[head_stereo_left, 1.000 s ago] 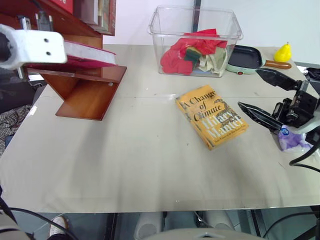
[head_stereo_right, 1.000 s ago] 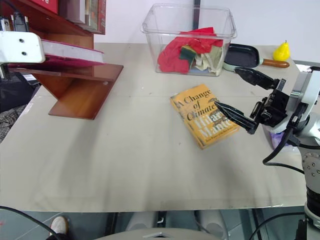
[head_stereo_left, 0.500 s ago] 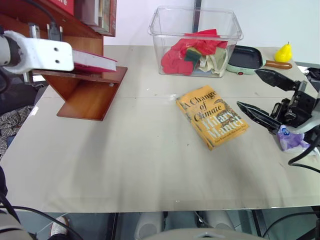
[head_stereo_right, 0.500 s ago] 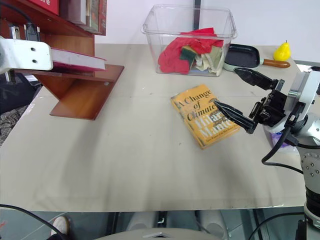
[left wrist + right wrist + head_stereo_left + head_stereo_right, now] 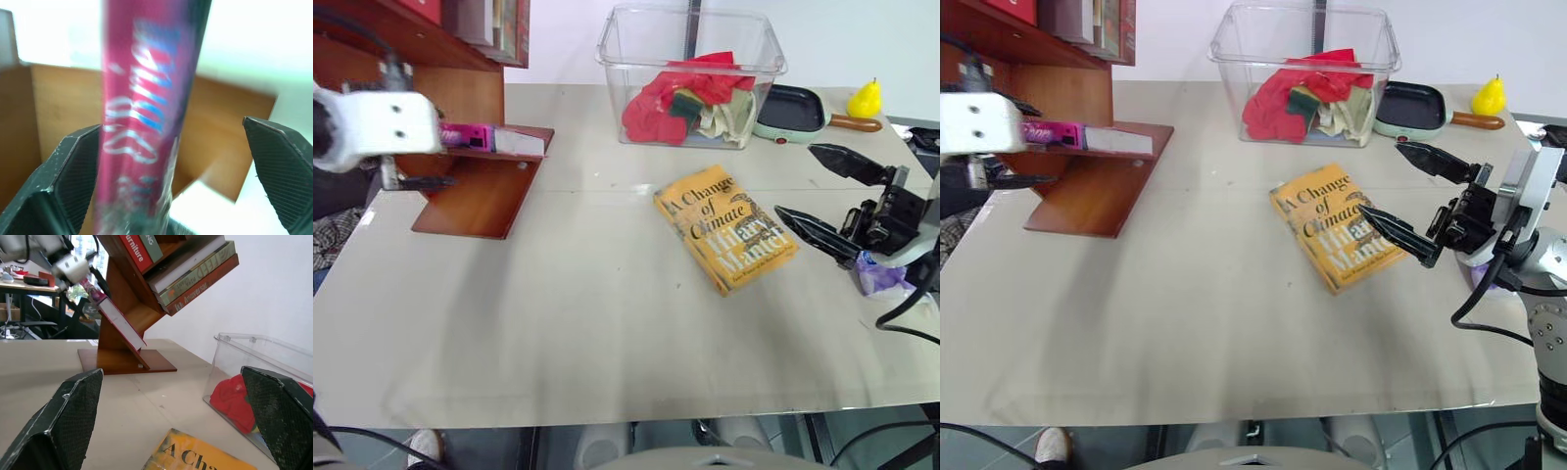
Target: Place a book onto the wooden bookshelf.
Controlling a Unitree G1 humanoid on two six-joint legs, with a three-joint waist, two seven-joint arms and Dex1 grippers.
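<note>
The magenta book [image 5: 480, 137] lies on a slanted board of the wooden bookshelf [image 5: 475, 201] at the table's far left, spine towards me and white page edges to the right. My left gripper [image 5: 171, 125] is open just off that spine, which runs between its fingers [image 5: 73, 166], closer to one of them. The right wrist view shows the book [image 5: 120, 323] leaning on the board. Over the table's right side my right gripper [image 5: 800, 181] hangs open and empty, beside a yellow-orange book [image 5: 724, 227].
A clear plastic bin [image 5: 690, 39] of red cloths stands at the back centre. A small pan [image 5: 793, 110] and a yellow pear [image 5: 867, 98] are at the back right. Upright books [image 5: 499, 24] fill the shelf's upper tier. A purple-white wrapper [image 5: 883, 276] lies under my right arm.
My left gripper has opened and let go of the magenta book, which now rests on the shelf board. The left hand has drawn back slightly. The right arm has kept still.
</note>
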